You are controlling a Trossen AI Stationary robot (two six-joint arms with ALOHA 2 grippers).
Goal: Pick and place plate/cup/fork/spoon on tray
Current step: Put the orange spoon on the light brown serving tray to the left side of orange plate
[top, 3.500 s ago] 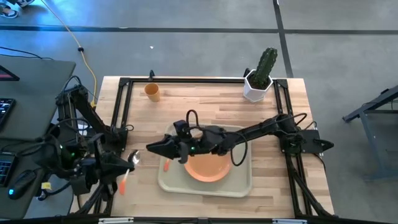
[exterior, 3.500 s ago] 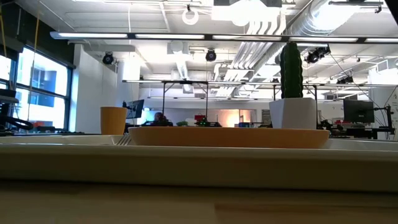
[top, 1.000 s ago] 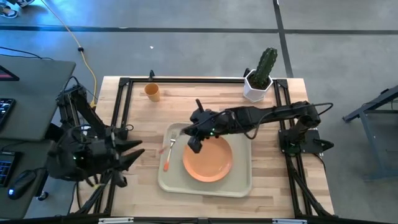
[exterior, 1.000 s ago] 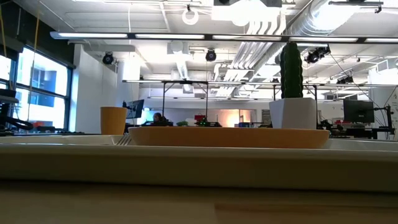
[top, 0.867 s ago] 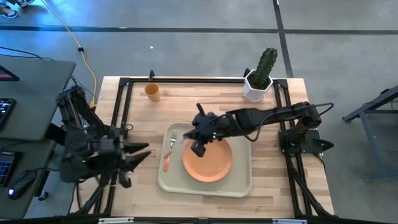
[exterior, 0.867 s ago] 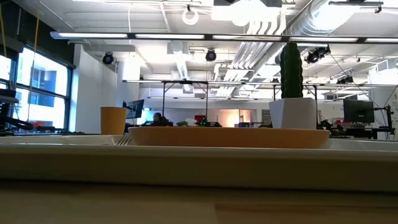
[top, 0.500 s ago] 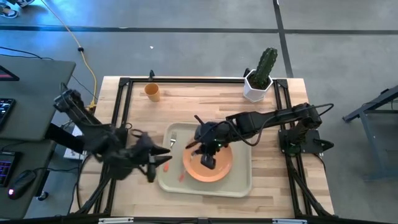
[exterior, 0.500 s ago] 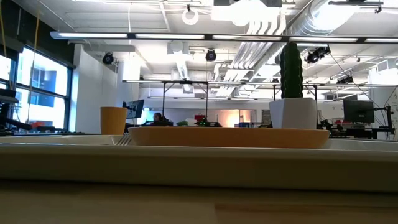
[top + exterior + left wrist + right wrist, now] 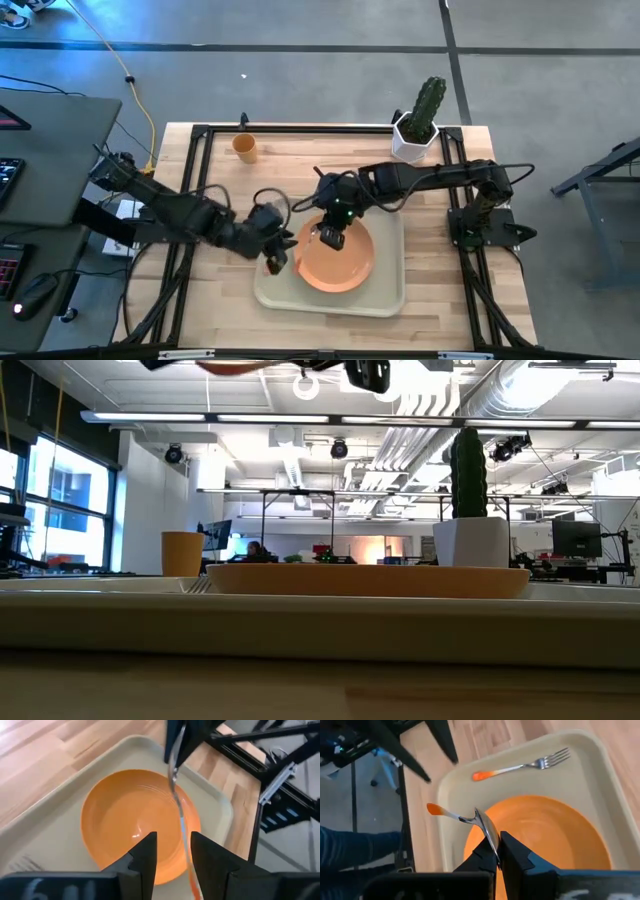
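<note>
Locate the table (image 9: 480, 180), a wooden butcher-block surface inside a black frame. The tray (image 9: 385, 295) lies near its front edge, between the two arms. The plate (image 9: 350, 268) sits inside the tray, toward its right side. At the back of the table you see the cactus pot (image 9: 412, 142) on the right and the cup (image 9: 245, 148) on the left, both well apart from the tray.

Check the right gripper (image 9: 492, 851) above the plate's left part: its fingers are pressed together on the spoon (image 9: 465, 819), pinching the metal bowl so the orange handle points away from it. The left gripper (image 9: 171, 851) hovers over the tray's left edge, its fingers (image 9: 146, 854) spread to either side of the spoon's handle without visibly touching it. The fork (image 9: 520, 767) lies flat on the tray floor beside the plate.
</note>
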